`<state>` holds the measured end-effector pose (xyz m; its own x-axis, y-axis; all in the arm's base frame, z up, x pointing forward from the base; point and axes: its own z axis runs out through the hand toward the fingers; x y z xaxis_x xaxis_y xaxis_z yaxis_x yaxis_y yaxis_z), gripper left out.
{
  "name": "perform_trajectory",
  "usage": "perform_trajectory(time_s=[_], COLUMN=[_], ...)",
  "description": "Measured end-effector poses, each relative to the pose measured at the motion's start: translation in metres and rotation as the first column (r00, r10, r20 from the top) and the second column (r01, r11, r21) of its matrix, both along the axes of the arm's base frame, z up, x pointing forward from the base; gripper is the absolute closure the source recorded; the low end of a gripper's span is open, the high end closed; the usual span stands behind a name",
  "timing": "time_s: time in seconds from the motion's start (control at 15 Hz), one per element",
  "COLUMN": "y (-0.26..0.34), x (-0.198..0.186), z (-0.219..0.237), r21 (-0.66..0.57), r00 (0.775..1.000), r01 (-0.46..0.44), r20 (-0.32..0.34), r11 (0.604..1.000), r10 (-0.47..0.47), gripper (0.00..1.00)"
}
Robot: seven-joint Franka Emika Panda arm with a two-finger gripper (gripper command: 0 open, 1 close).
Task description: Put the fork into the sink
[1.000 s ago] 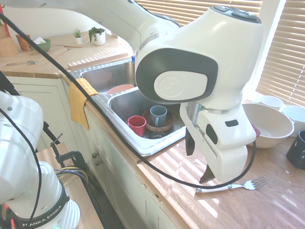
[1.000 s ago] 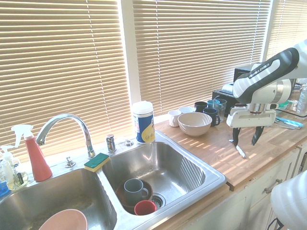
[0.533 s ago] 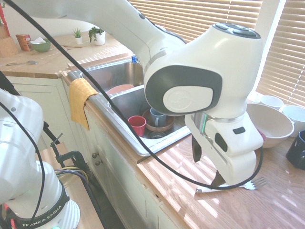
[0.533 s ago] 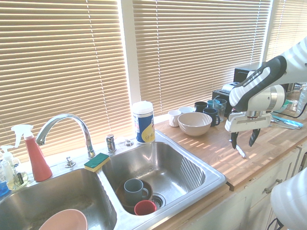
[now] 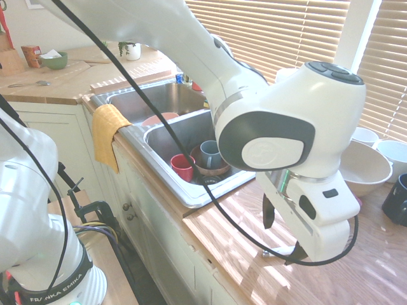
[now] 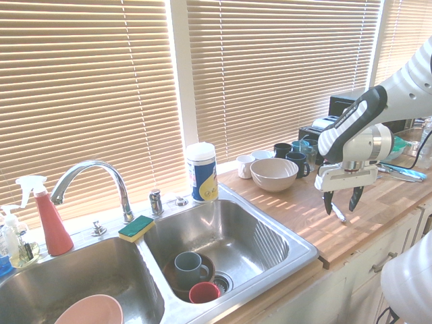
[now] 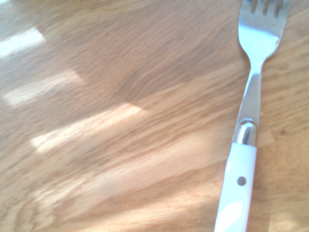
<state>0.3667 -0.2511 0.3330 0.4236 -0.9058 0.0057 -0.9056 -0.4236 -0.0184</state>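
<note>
One fork [image 7: 244, 145] flat on counter [image 7: 120, 121] (white handle); claw [image 6: 343, 204] spread, empty, seemingly straddling it.

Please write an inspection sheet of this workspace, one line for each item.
Surface: wooden countertop, striped with sunlight.
Job's things: fork lies flat on the countertop, not gripped; sink is to its side, beyond the counter edge.
Clutter: in the sink a grey mug, a red cup, a pink bowl; on the counter a beige bowl and dark mugs.
Pincer: open, low over the fork.
Cables: rig only.
Surroundings: closed window blinds, faucet, spray bottle.
</note>
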Motion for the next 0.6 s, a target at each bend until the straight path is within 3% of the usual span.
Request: perform_trajectory(time_s=[0.6], y=[-0.004], x=[0.001], z=[-0.016], r21=[0.024], r00=[0.999], r01=[0.033], r20=[-0.009], r11=[0.999], r10=[-0.033], gripper=[1.0])
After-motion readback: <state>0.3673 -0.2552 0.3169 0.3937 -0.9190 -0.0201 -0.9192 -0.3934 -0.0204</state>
